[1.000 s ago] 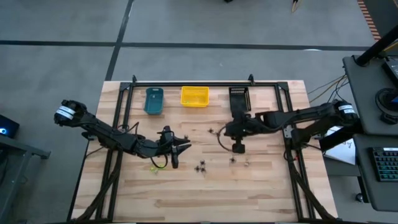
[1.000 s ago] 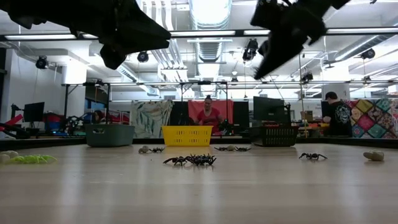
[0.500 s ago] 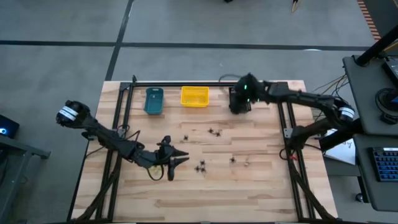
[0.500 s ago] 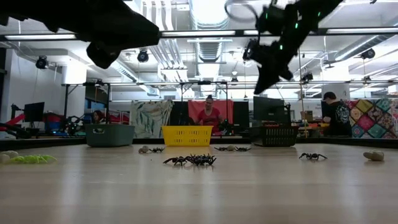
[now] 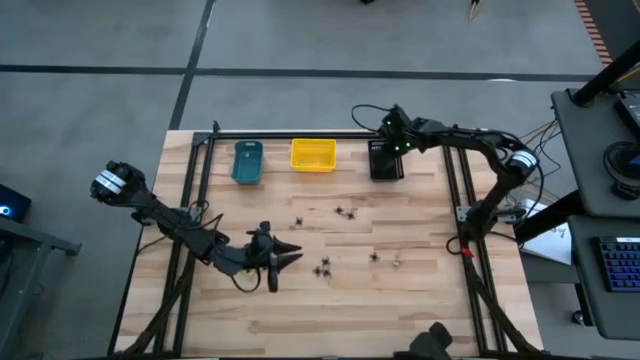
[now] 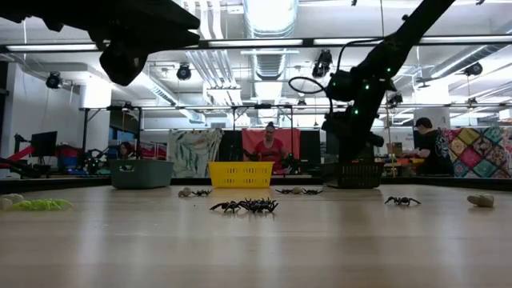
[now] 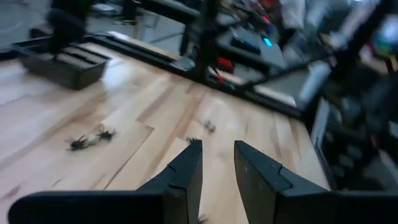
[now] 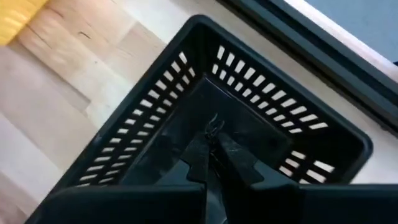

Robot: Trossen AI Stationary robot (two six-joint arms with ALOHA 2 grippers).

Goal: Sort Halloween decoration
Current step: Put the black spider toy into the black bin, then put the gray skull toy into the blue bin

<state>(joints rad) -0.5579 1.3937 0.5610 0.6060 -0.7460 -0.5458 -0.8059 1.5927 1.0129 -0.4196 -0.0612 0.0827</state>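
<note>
Right gripper moved from table centre to black bin, fingers pinched on spider trinket. Left gripper parted, empty. Trinkets light, flimsy; pinch body, not legs.

Grey floor, ceiling lights, exposed ducts

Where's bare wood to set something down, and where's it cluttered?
Free: the near strip of the table below the spider toys, and the patch between the spiders and the right rail. Crowded: the back edge, lined by the teal bin, yellow bin and black bin, and the middle, dotted with spiders beside the left hand.
</note>
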